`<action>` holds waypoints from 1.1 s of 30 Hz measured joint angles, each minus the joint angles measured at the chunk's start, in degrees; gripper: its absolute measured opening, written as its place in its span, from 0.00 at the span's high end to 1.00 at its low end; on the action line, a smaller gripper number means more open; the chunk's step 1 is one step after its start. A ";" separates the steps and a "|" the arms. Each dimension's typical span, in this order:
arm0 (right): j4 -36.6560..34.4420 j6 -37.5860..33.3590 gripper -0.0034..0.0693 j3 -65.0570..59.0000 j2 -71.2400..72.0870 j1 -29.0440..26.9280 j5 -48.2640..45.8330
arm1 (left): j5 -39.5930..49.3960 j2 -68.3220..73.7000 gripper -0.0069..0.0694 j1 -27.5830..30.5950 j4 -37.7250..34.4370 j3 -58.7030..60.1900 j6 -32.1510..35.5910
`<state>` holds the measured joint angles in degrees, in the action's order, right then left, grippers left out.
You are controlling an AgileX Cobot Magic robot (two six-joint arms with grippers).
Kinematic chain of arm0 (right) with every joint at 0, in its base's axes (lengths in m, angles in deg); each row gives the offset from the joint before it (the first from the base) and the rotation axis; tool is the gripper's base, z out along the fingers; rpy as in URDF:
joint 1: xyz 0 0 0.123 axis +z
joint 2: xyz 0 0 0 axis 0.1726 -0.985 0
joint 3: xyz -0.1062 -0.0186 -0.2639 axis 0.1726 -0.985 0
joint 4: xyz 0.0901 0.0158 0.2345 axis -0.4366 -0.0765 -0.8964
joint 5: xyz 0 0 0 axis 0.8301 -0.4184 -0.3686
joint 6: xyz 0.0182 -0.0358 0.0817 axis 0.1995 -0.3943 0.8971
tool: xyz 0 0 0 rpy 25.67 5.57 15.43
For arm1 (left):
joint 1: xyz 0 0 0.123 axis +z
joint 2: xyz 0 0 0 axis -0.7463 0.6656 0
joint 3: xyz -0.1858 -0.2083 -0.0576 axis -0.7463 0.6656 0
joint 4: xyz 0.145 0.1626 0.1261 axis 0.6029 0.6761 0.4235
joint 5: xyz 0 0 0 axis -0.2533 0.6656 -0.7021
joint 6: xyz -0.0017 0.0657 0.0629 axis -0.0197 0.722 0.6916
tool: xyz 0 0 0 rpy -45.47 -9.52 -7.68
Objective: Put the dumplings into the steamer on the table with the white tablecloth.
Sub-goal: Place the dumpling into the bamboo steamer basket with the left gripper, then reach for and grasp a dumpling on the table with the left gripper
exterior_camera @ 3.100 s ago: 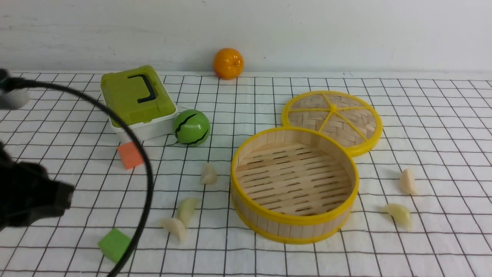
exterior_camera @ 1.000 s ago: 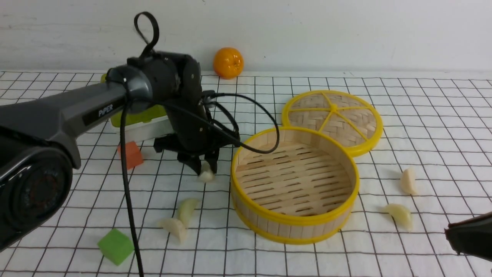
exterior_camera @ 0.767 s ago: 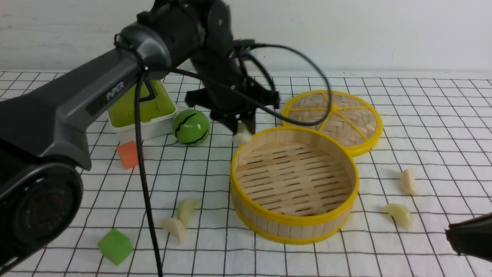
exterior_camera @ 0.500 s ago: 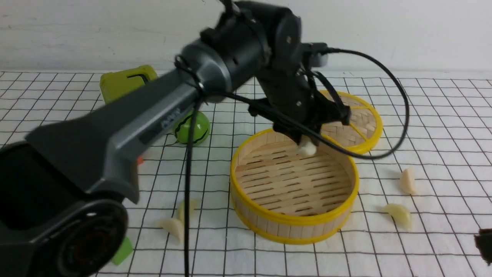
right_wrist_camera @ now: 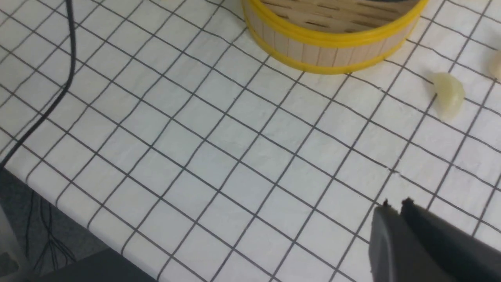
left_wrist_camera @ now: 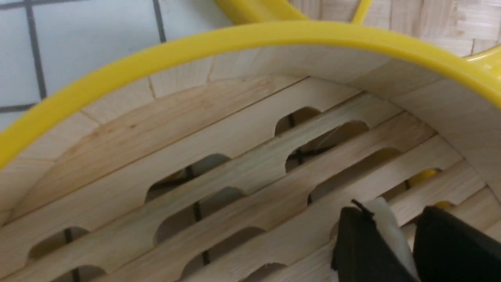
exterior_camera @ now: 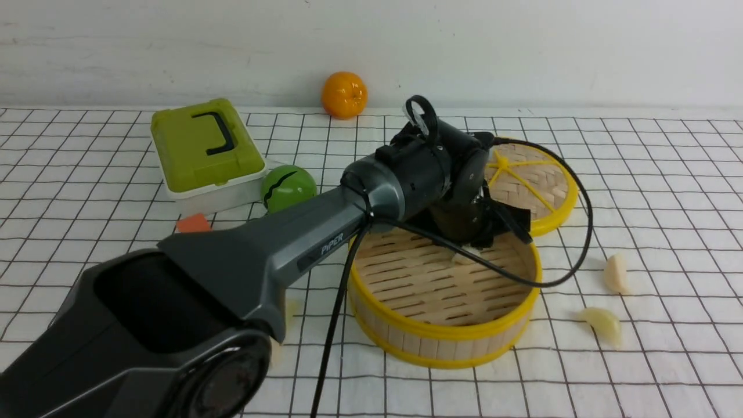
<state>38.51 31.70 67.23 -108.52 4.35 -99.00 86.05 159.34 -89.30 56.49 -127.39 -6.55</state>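
Front view shows a cream toy dumpling (exterior_camera: 466, 255) low inside a round bamboo steamer (exterior_camera: 444, 331), toward the far right part of its slatted floor, at the fingertips of the robot's left gripper (exterior_camera: 479, 244). In the left wrist view the dumpling sits between the two dark fingers, which are closed around it. The woven lid (exterior_camera: 534, 180) with yellow spokes lies behind the steamer and to its right. Two more dumplings, one pale yellow-green (exterior_camera: 603, 326) and one cream (exterior_camera: 616, 274), rest on the white gridded tablecloth (exterior_camera: 580, 380) right of the steamer. Left of it, two others are mostly hidden behind the left arm (exterior_camera: 325, 232). A green toy watermelon (exterior_camera: 289, 188) stands beside a green-lidded box (exterior_camera: 206, 151), near a partly covered orange block (exterior_camera: 194, 223); an orange (exterior_camera: 344, 96) sits at the back. The right gripper (right_wrist_camera: 395, 211), seen in the right wrist view, has its fingertips together above the cloth.
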 joint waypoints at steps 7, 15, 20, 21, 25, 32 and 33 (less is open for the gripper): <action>1.47 0.49 0.90 0.00 0.03 0.00 0.24 | 1.51 -0.38 0.54 -0.06 1.94 -0.07 -0.27; 1.47 1.87 0.90 0.00 0.18 0.00 0.60 | 13.77 -6.08 0.28 -0.06 5.98 -3.84 1.52; 1.47 1.98 0.90 0.00 0.26 0.00 2.26 | 23.68 -14.32 0.25 0.01 8.60 -7.18 9.67; 1.42 1.98 0.89 0.00 0.30 0.00 2.80 | 24.34 -16.09 0.25 0.30 8.59 -6.93 10.84; 1.10 1.98 0.89 0.00 0.30 0.00 5.27 | 24.70 -22.86 0.25 2.20 6.64 -2.04 12.35; -1.56 1.98 0.88 0.00 0.30 0.00 6.72 | 24.70 -39.17 0.25 12.29 2.41 22.80 12.55; -1.56 1.98 0.88 0.00 0.30 0.00 6.85 | 24.58 -40.89 0.25 13.22 2.06 26.39 12.55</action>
<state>36.95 33.68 67.23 -108.23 4.35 -92.15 110.63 118.45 -76.08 58.55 -101.00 6.00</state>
